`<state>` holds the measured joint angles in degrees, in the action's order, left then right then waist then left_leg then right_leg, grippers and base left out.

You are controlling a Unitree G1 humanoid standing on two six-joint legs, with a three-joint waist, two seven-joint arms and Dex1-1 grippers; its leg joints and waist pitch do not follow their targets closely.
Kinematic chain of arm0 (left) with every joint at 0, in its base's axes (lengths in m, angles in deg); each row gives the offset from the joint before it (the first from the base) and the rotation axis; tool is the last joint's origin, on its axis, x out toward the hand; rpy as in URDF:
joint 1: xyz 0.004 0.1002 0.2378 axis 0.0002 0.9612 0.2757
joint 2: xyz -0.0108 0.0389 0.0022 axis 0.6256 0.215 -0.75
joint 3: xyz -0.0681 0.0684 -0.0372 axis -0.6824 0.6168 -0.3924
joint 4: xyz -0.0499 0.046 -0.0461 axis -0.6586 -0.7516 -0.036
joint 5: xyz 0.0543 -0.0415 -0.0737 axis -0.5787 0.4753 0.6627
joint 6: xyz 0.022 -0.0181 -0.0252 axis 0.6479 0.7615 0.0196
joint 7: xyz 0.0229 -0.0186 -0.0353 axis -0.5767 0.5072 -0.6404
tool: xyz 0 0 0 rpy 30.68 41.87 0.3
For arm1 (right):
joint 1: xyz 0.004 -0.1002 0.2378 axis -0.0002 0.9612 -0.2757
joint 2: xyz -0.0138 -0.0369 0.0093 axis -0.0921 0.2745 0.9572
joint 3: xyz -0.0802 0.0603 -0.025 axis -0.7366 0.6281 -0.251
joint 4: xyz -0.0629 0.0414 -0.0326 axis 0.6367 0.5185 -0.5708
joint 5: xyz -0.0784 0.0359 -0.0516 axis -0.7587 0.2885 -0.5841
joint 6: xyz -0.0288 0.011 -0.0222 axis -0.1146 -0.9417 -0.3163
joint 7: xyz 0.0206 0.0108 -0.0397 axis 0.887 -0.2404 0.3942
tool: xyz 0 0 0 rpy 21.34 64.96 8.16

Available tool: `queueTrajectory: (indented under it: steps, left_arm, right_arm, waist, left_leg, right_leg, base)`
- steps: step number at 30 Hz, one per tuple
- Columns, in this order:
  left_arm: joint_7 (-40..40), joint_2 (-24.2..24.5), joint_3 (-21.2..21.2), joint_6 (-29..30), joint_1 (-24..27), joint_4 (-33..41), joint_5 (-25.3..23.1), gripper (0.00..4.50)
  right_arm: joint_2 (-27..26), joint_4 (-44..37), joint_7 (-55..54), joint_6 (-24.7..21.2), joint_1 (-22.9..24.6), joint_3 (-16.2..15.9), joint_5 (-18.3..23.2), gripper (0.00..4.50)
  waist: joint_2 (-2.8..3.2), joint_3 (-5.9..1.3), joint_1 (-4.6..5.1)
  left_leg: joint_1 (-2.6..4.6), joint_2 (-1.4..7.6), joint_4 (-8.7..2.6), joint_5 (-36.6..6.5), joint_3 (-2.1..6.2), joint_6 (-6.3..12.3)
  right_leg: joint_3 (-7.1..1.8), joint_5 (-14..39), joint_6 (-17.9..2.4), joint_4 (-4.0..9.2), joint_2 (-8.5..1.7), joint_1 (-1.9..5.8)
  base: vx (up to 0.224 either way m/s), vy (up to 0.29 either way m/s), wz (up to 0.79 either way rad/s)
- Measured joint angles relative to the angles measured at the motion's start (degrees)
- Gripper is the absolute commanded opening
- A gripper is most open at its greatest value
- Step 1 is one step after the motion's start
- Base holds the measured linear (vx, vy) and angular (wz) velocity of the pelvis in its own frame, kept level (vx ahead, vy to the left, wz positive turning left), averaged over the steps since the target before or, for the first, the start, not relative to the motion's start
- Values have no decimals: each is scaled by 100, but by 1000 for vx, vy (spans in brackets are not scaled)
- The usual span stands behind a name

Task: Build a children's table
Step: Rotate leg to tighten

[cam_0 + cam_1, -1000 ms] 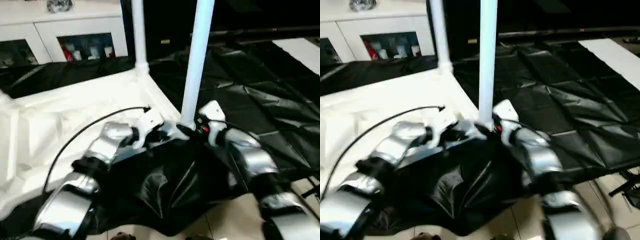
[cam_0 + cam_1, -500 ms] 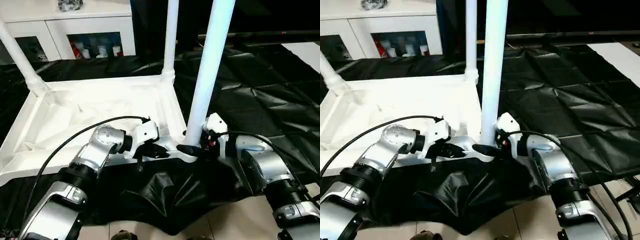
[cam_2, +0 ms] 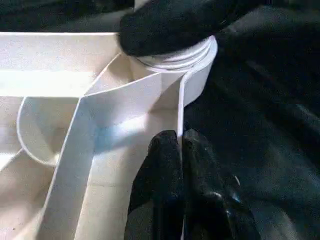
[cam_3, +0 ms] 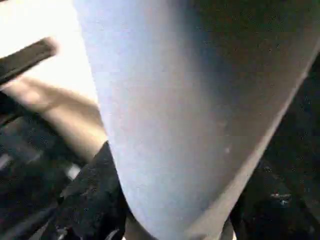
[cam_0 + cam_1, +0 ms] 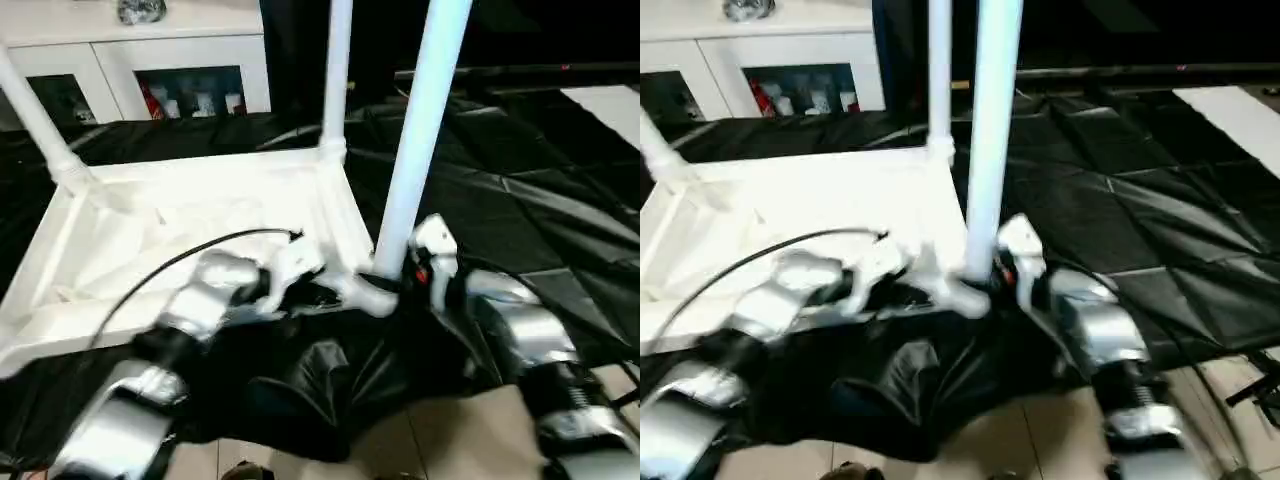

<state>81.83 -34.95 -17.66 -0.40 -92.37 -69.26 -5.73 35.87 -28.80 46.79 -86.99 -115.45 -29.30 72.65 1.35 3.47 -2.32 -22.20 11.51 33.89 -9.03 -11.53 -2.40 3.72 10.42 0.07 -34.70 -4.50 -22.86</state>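
Tabletop [image 3: 125, 100] rim between pinched left claw [image 3: 180, 150] fingers, wrist-view detail.

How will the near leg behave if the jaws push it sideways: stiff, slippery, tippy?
Probably stiff: the near leg stands straight in the tabletop's corner socket. Likely slippery: it looks smooth, round and tapered. A sideways push may lever the light-looking tabletop, though the left gripper pinches its rim.

The tall white round plastic leg [image 5: 420, 130] at the tabletop's near corner is cut off above; both forearms are blurred.
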Motion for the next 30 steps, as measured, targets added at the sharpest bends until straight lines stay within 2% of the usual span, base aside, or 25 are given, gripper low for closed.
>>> queueTrajectory:
  steps: [2, 8, 10, 14, 19, 21, 25, 30]
  left_arm:
    - [-453, -221, -23, 104, -143, -204, -31, 0]
    - [-955, -468, -95, 165, -341, -507, -93, 0]
    - [-966, -472, -105, 137, -362, -540, -96, 0]
    - [-933, -407, -104, 38, -350, -541, -96, 0]
    - [-612, -219, -67, -203, -276, -470, -101, 0]
    - [-456, -165, -53, -266, -250, -439, -100, 0]
    - [199, 124, 15, -537, -51, -175, -11, 0]
    - [898, 452, 128, -736, 120, 125, 78, 0]
  right_arm:
    - [-233, 260, -739, 67, -169, 159, -61, 211]
    - [-551, 663, -1644, 265, -415, 339, -212, 211]
    - [-569, 738, -1645, 321, -470, 367, -234, 274]
    - [-615, 719, -1465, 369, -473, 388, -186, 295]
    - [-382, 611, -704, 358, -426, 231, -112, 342]
    - [-278, 476, -409, 328, -343, 193, -97, 342]
    - [293, -149, 834, 108, -16, -101, 48, 342]
    - [755, -570, 1867, 39, 177, -407, 201, 342]
  waist:
    - [3, 0, 57]
    - [4, -1, 78]
    - [4, 0, 77]
    - [5, -1, 75]
    - [3, -1, 77]
    - [4, -2, 67]
    - [6, -3, 25]
    - [5, -3, -3]
  left_leg:
    - [1, -1, -5, 0, 10, 0]
    - [0, -26, -12, -1, 19, 1]
    - [0, -43, -13, -1, 19, 2]
    - [6, -59, -25, -2, 10, 4]
    - [13, -57, -45, -1, 9, 3]
    - [18, -56, -64, -1, 9, 3]
    - [19, -52, -82, 0, 7, 2]
    - [14, -49, -75, 0, 7, 1]
  right_leg:
    - [12, 0, 0, 42, 0, 7]
    - [2, -5, -8, 112, -7, 6]
    - [-1, -22, -34, 116, -21, 1]
    - [5, -48, -58, 116, -44, -6]
    - [12, -104, -33, 115, -46, -17]
    - [16, -109, -31, 114, -45, -19]
    - [23, -128, -57, 97, -45, -25]
    - [22, -111, -37, 79, -45, -29]
  base:
    - [0, 0, 0]
    - [0, 0, 0]
    - [0, 0, 0]
    - [0, 0, 0]
    - [0, 0, 0]
    - [0, 0, 0]
    - [0, 0, 0]
    - [0, 0, 0]
